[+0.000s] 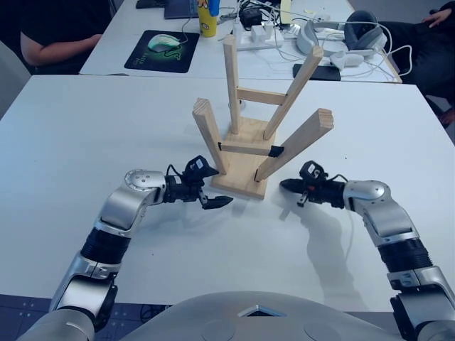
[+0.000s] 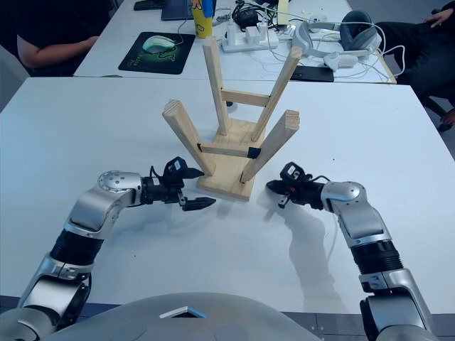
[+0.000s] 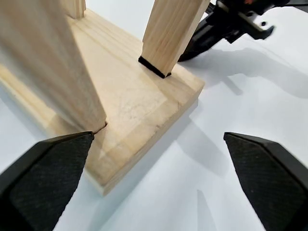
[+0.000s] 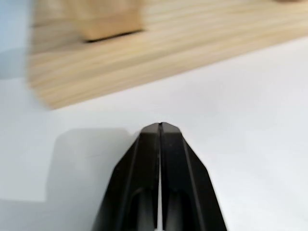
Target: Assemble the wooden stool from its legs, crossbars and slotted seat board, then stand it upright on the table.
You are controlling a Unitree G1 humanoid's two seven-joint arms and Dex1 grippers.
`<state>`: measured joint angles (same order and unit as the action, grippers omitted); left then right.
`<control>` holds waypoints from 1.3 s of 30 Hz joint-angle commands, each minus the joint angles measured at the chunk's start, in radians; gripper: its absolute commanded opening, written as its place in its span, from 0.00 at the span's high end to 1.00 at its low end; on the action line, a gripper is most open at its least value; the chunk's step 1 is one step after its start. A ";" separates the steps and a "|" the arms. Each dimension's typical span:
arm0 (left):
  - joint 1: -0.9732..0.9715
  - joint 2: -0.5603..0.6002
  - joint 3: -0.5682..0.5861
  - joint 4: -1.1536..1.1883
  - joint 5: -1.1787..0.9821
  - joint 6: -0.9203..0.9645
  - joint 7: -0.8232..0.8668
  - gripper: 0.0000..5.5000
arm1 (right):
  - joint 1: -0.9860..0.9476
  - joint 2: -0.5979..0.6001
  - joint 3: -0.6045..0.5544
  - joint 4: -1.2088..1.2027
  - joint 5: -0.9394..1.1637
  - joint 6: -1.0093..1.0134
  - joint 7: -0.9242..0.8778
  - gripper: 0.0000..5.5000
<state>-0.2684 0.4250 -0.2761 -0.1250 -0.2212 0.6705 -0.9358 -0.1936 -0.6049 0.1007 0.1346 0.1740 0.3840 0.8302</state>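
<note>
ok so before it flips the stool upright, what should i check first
1. Four legs set in the seat board: ok.
2. Crossbars in place: two visible, ok; any others cannot tell.
3. Stool upright: not ok, it stands seat-down on the table.
4. Left pincer gripping the board: not ok, open beside its corner.
5. Right pincer ready to grasp: not ok, shut, empty, just off the board.

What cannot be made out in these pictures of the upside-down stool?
Left wrist view: the tops of the legs are cut off by the picture edge.
Right wrist view: the seat board is blurred; its leg joint cannot be judged.
Head views: the seat board's lower face is hidden against the table.
</note>
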 commanded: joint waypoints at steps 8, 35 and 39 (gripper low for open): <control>-0.045 -0.063 -0.061 -0.024 -0.024 0.042 0.047 0.09 | -0.166 0.067 -0.143 0.035 0.047 -0.009 -0.125 1.00; -0.029 0.212 0.086 0.122 -0.031 -0.065 0.040 0.09 | 0.042 0.169 -0.077 -0.091 0.005 0.077 -0.289 1.00; -0.068 0.136 0.023 0.265 0.031 -0.167 0.052 0.09 | 0.016 0.166 -0.024 -0.054 -0.044 0.086 -0.289 1.00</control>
<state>-0.3109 0.5973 -0.2174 0.0784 -0.2211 0.5430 -0.8814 -0.1512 -0.4396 0.0534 0.0582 0.1597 0.4588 0.5438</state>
